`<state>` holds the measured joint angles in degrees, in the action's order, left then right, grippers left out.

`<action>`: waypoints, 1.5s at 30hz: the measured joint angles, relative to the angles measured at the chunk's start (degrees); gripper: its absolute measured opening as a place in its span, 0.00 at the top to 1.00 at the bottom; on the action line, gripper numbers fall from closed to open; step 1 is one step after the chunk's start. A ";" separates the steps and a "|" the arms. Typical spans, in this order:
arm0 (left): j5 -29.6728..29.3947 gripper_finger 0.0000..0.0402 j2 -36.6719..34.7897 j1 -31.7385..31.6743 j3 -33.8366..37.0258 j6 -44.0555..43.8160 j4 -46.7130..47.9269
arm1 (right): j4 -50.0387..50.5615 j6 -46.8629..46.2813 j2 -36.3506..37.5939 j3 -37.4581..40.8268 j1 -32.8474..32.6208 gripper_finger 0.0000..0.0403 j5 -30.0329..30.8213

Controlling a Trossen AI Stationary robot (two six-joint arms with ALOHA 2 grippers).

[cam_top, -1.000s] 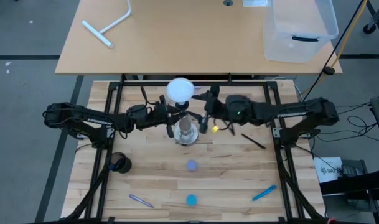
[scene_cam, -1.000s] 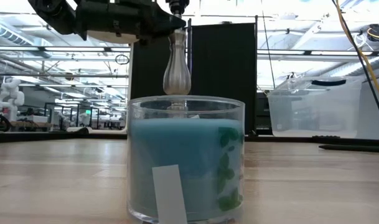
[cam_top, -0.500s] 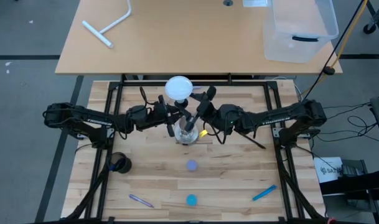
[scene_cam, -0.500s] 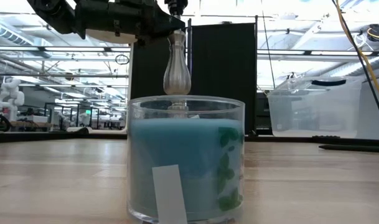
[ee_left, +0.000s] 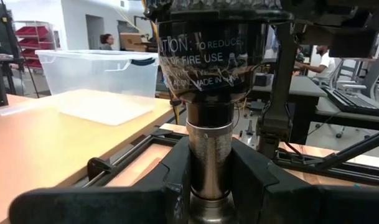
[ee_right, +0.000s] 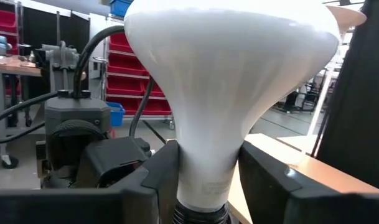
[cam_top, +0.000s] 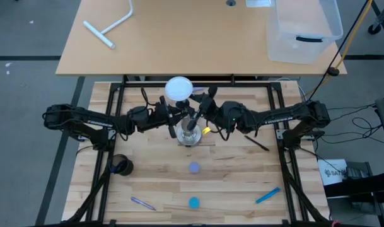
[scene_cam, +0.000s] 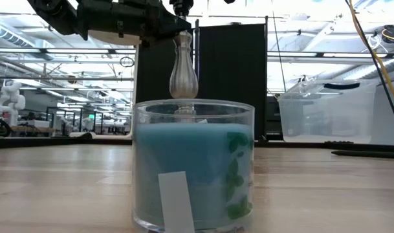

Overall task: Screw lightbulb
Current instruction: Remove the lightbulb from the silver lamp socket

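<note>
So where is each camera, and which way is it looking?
High view: above the table, looking straight down; both arms meet at the bulb and stand.
Low view: at table height, looking across past a blue candle jar; the left arm is at the top.
Left wrist view: on the left arm, looking at the stand's post between its own fingers.
Right wrist view: on the right arm, looking at the bulb's neck between its own fingers.
Shared: the high and right wrist views both show the bulb.
</note>
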<state>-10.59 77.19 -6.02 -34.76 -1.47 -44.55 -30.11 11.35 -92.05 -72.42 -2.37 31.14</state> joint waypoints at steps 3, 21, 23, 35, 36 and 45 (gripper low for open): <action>0.71 0.81 -0.04 -0.05 0.04 0.11 0.40 | 0.08 -0.21 0.00 0.00 0.64 0.66 -3.02; 10.27 0.81 0.00 -0.29 -0.16 2.01 1.17 | 13.32 1.97 6.41 0.00 3.95 0.67 -16.93; 11.19 0.81 -0.02 -0.31 -0.15 2.03 1.30 | 13.57 2.28 6.54 0.01 4.79 0.67 -19.15; 12.26 0.81 0.07 -0.39 -0.31 2.28 0.87 | 19.66 4.45 10.32 0.00 4.75 0.53 -21.71; 12.22 0.81 0.07 -0.37 -0.31 2.34 0.92 | 20.93 3.96 11.47 -0.02 4.57 0.49 -21.47; 7.03 0.81 0.04 -0.33 -0.22 1.75 0.95 | 27.83 -2.28 14.36 -0.11 0.23 0.24 -16.25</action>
<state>-3.56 77.23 -6.35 -34.98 0.27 -43.60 -2.28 9.07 -77.69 -72.53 -2.15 14.89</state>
